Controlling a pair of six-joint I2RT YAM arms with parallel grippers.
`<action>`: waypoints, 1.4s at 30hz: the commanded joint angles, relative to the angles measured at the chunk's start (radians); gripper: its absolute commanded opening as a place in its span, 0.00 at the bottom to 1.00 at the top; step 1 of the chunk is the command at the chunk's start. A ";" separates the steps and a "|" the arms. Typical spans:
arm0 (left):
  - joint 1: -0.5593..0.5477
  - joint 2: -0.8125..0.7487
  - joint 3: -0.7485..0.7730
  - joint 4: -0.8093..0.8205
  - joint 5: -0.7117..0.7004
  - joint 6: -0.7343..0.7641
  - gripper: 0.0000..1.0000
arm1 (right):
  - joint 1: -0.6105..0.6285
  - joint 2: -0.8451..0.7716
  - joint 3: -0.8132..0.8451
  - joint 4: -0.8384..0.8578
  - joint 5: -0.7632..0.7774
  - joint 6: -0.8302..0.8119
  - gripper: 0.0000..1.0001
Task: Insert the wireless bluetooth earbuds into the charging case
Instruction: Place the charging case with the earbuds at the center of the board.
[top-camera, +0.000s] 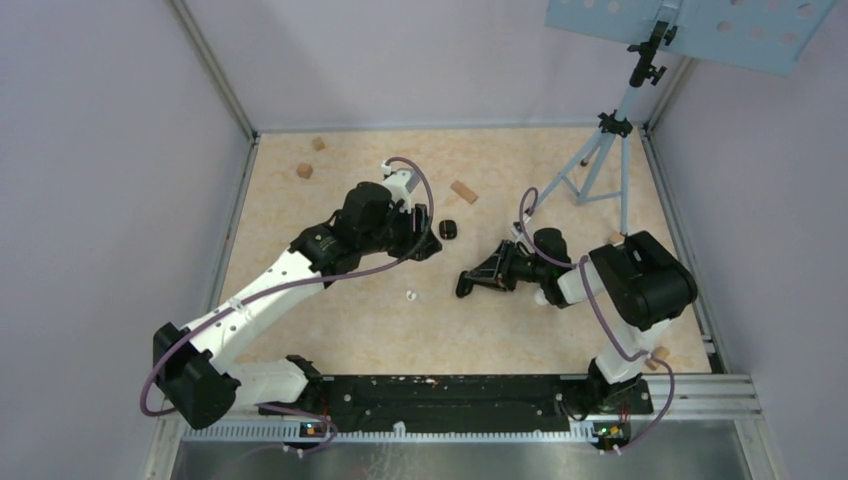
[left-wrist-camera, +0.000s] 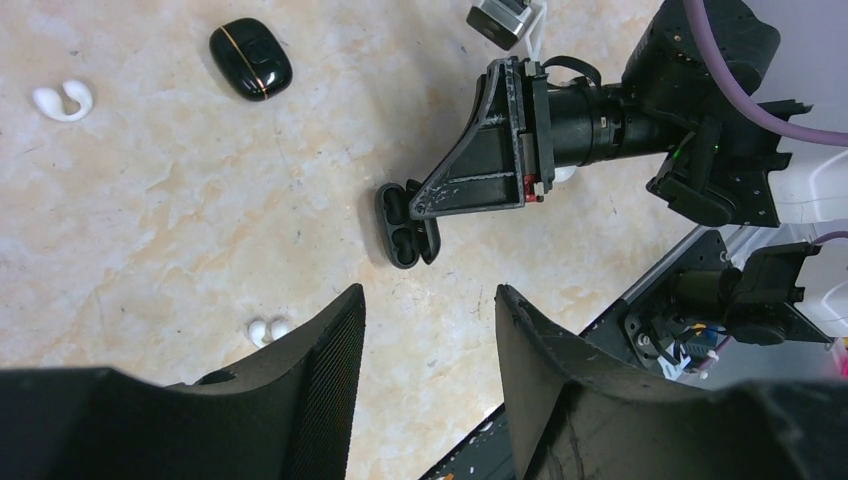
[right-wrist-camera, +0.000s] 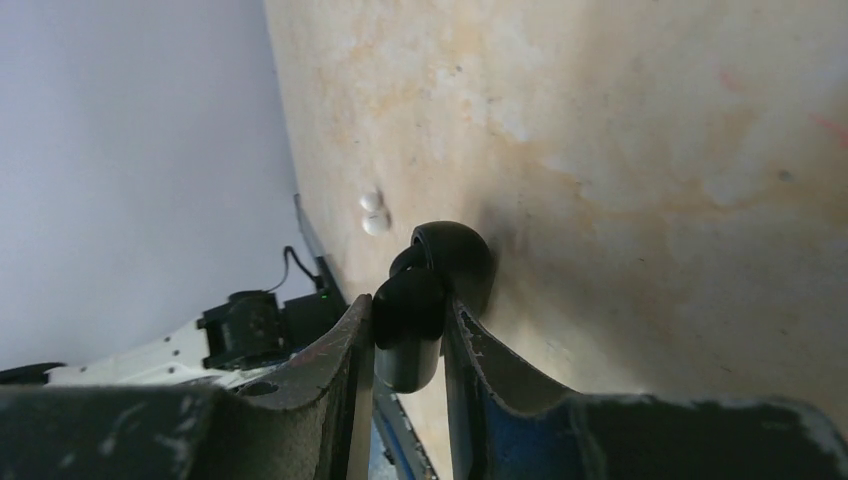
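Observation:
An open black charging case lies low over the table, and my right gripper is shut on its edge. Its wells look dark; I cannot tell what is in them. In the top view that right gripper sits at the table's middle. My left gripper hangs open and empty above bare table, a short way from the case. A small white earbud piece lies by the left finger and also shows as a white earbud in the top view. Another white earbud lies farther off.
A closed black oval case lies just right of my left gripper. Wooden blocks are scattered toward the back, and one more block lies near the right base. A tripod stands at the back right.

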 joint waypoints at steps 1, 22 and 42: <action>0.006 -0.002 -0.012 0.061 0.026 0.004 0.55 | -0.006 -0.081 0.035 -0.206 0.066 -0.168 0.00; 0.005 0.019 -0.035 0.091 0.106 0.011 0.52 | -0.007 -0.214 0.053 -0.444 0.150 -0.268 0.60; 0.050 0.023 -0.069 -0.003 -0.044 -0.030 0.56 | -0.073 -0.797 0.101 -1.396 0.993 -0.381 0.70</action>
